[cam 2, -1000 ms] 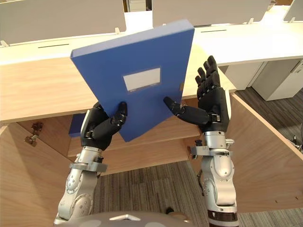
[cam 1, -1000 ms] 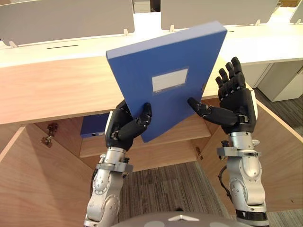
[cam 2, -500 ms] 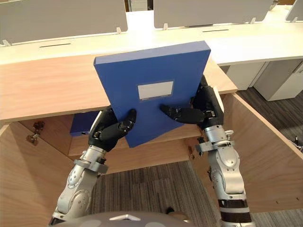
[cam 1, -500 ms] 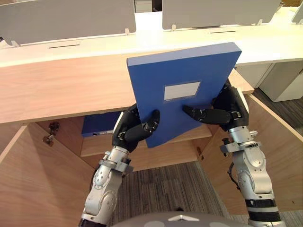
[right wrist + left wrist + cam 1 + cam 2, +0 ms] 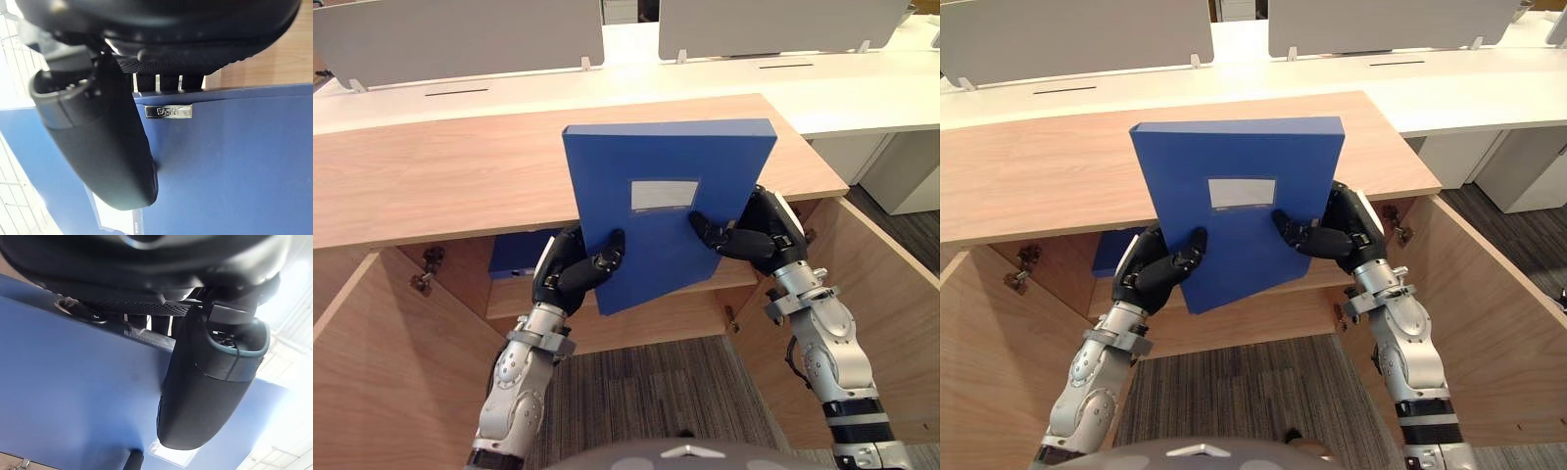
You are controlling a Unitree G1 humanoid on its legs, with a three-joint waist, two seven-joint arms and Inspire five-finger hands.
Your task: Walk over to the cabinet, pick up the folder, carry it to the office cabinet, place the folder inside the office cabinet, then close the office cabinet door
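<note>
At the open front of the wooden office cabinet [image 5: 440, 186], its left door [image 5: 382, 372] stood swung wide. Just right of that door, the left hand [image 5: 570, 279] was clamped on the lower left corner of the blue box folder [image 5: 656, 235], with its thumb pressed on the front face and its fingers curled round the edge. Behind that hand a second blue folder [image 5: 517, 258] lay flat at the left end of the cabinet's shelf [image 5: 509, 302]. The blue box folder was held upright in the air, off the shelf, with its white label [image 5: 664, 194] facing the camera. The right hand [image 5: 759, 240] gripped its right edge, thumb across the face and fingers behind. The right door [image 5: 891, 294] also hung open.
</note>
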